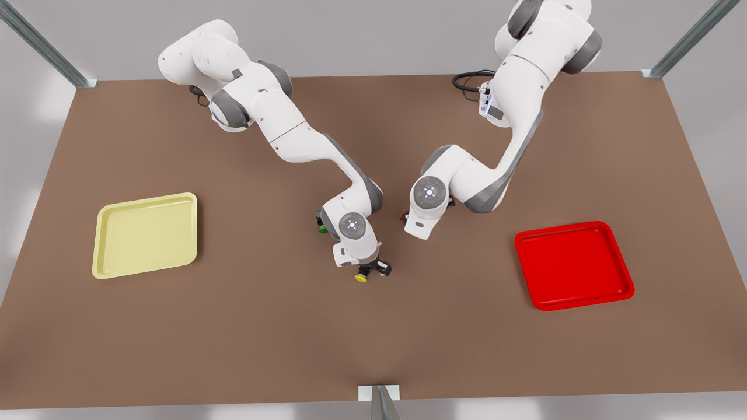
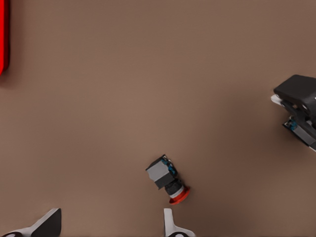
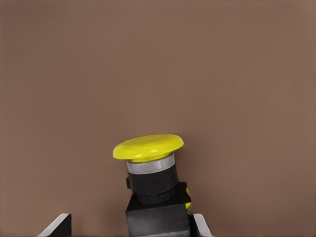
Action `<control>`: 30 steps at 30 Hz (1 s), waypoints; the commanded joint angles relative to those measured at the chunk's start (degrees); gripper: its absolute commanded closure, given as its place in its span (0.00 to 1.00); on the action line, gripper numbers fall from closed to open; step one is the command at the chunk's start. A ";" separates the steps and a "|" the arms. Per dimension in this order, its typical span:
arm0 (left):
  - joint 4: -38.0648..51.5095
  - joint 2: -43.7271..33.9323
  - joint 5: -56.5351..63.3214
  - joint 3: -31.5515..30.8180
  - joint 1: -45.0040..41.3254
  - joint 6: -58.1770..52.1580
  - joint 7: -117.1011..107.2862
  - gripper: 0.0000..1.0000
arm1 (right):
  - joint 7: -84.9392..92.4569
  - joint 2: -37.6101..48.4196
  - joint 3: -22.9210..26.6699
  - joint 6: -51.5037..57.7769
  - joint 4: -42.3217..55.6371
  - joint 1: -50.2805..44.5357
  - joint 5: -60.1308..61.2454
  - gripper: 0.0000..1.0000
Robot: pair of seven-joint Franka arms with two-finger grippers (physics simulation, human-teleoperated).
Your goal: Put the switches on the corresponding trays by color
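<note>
We see the right gripper [image 1: 373,269] low over the middle of the brown table [image 1: 373,350], at the end of the arm that reaches in from the front view's left. Its wrist view shows the yellow-capped switch [image 3: 153,190] close in front of the camera, the black body sitting between two pale fingertips [image 3: 54,226], one of which touches the body's side while the other stands off from it. We cannot tell whether the fingers actually clamp the switch. In the front view the yellow cap [image 1: 361,277] peeks out just below this gripper.

The left gripper [image 2: 111,232] belongs to the arm on the front view's right, whose wrist hangs beside the other arm's. Its fingers are spread apart, holding nothing. The red-capped switch [image 2: 167,179] lies on its side on the table just beyond one fingertip [image 2: 170,224], not between the fingers and, as far as we can see, not touching them. In the front view a sliver of red [image 1: 402,216] shows at the edge of that arm's wrist.

A green-capped switch [image 1: 322,228] sits partly hidden behind the right arm's wrist.

The pale yellow tray [image 1: 146,235] lies well apart toward the front view's left, and the bright red tray [image 1: 573,265] well apart toward its right; both hold nothing.
</note>
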State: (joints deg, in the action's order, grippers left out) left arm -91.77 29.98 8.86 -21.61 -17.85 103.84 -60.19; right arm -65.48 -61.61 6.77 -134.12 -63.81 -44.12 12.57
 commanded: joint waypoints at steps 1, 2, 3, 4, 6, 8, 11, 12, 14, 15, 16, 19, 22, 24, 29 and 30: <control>-0.68 0.08 0.01 -0.01 0.01 1.00 -0.10 0.00 | -0.08 0.08 0.00 0.00 0.00 0.00 0.00 0.27; -2.79 0.34 0.01 -0.01 0.01 3.99 -0.19 0.00 | 0.00 0.08 0.00 0.00 -0.09 0.00 -0.09 0.27; -4.46 0.43 0.01 -0.01 0.01 6.11 -0.46 0.00 | 0.00 0.17 -0.09 0.09 -0.17 -0.09 -0.18 0.29; -5.52 0.87 0.02 -0.01 0.10 7.86 -0.46 0.00 | 0.00 0.26 -0.09 0.09 -0.09 -0.09 -0.26 0.29; -5.70 1.92 0.01 -0.01 0.27 8.31 -0.46 0.00 | 0.00 0.43 -0.09 0.18 -0.09 -0.09 -0.26 0.29; -7.10 2.37 0.01 -0.01 0.19 11.20 -3.00 0.00 | 0.18 0.35 -0.09 0.09 -0.09 0.00 -0.26 0.33; -7.72 5.00 -0.25 -0.01 -0.78 15.51 -14.15 0.00 | 0.18 0.26 -0.09 0.09 -0.17 0.00 -0.26 0.34; -7.72 6.23 -0.95 -0.01 -1.04 18.23 -20.58 0.01 | 0.27 0.26 -0.09 0.09 -0.17 0.00 -0.26 0.35; -7.72 6.85 -0.95 -0.01 -0.87 18.76 -21.02 0.01 | 0.27 0.26 -0.09 0.09 -0.26 0.00 -0.26 0.41; -7.72 6.85 -1.30 -0.01 -0.78 19.56 -21.55 0.01 | 0.27 0.26 -0.09 0.09 -0.26 0.00 -0.26 0.43; -7.72 6.76 -2.44 -0.01 -0.52 19.56 -23.65 0.01 | 0.27 0.17 -0.09 0.09 -0.26 0.09 -0.26 0.44; -8.95 6.76 -5.70 0.17 0.01 19.38 -27.79 0.01 | 0.27 0.26 -0.09 0.09 -0.26 0.09 -0.26 0.49; -15.36 5.53 -7.81 0.17 -0.16 26.58 -27.79 0.01 | 0.18 0.35 -0.18 0.09 -0.26 0.09 -0.26 0.50; -18.26 5.62 -9.04 0.17 -0.16 30.63 -27.79 0.01 | 0.18 0.35 -0.09 0.09 -0.18 0.09 -0.26 0.50; -21.43 3.07 -10.00 0.08 0.54 31.51 -27.79 0.01 | 0.09 0.52 0.00 0.09 -0.09 0.18 -0.35 0.51; -21.52 3.07 -10.00 0.08 0.54 31.60 -27.79 0.01 | 0.09 0.79 0.00 0.09 -0.09 0.18 -0.35 0.51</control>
State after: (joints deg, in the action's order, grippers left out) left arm -113.29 33.08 -0.64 -21.53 -17.16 135.44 -87.91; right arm -65.34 -60.70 6.81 -134.02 -63.90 -43.95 12.28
